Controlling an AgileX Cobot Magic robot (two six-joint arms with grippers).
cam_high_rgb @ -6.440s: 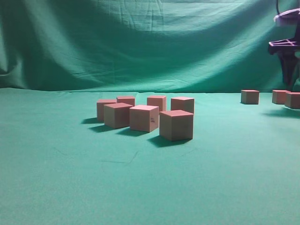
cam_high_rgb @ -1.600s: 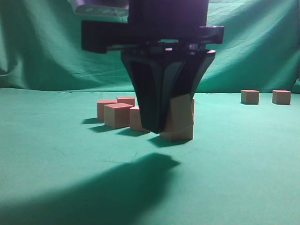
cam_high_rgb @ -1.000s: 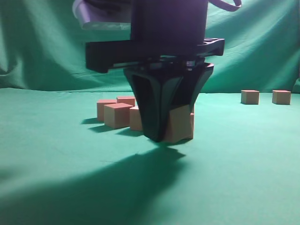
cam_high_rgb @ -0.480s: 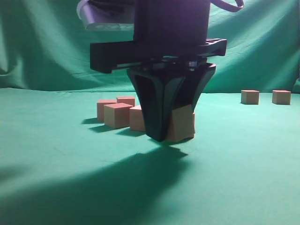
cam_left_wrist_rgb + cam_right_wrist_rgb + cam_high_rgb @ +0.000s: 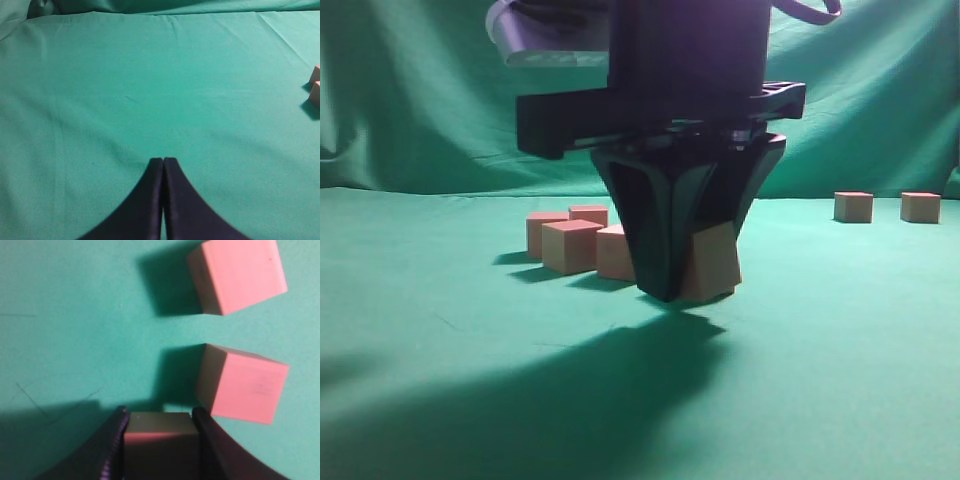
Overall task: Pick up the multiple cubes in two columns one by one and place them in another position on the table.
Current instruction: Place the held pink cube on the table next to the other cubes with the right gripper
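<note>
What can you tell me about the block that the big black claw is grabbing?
The cube is a small pink block with tan, shaded sides, plain and sharp-edged, maybe wood. The right gripper pinches it between two black fingers, one on each side. It sits tilted, one bottom corner raised off the green table, over the gripper's dark shadow. It is the front block of the group; another cube lies just behind it.

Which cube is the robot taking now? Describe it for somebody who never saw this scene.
Find the big black right gripper over the green table. The cube sits between its jaws, at the front of the cluster. Unlike its flat neighbours, it is tilted.
</note>
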